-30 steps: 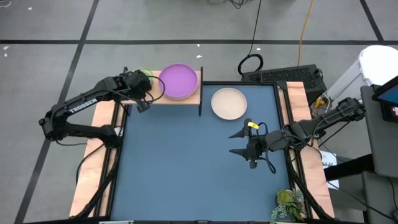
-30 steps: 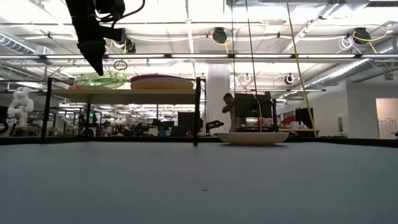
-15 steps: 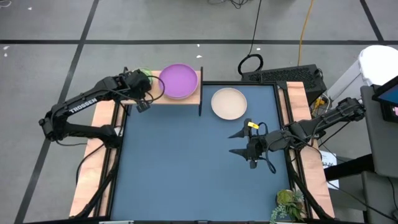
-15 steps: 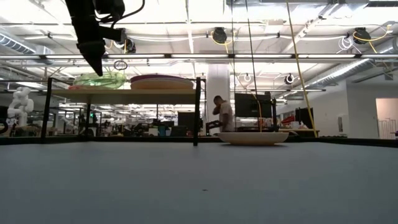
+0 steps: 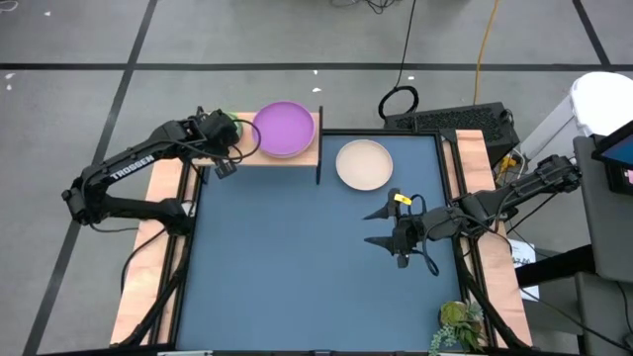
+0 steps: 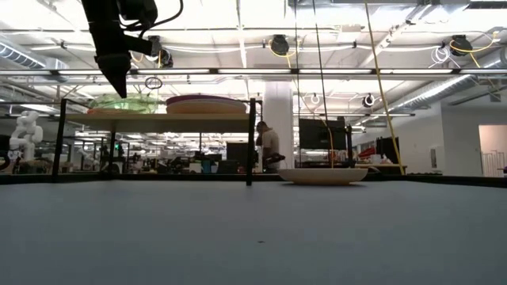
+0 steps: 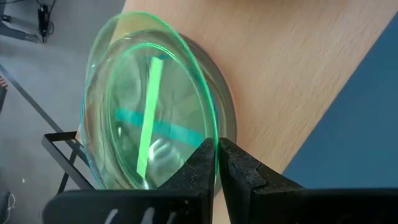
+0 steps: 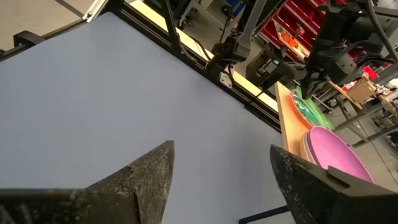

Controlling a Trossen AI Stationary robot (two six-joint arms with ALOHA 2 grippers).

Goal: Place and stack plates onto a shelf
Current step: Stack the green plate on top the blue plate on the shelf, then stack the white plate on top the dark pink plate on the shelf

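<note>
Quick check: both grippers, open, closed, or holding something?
Left gripper: nearly closed on the green plate's rim at the shelf.
Right gripper: open, empty.

Left gripper (image 5: 226, 148) hides most of the green plate (image 5: 230, 118) from above; plates beneath the purple plate (image 5: 285, 127) stay hidden; the shelf (image 7: 292, 81) runs off frame in the left wrist view.

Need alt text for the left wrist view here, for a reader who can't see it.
The left tool, its fingers nearly together, pinches the rim of a translucent green plate lying on the light-wood shelf. The blue table shows beside the shelf, and grey floor beyond its black metal leg.
</note>
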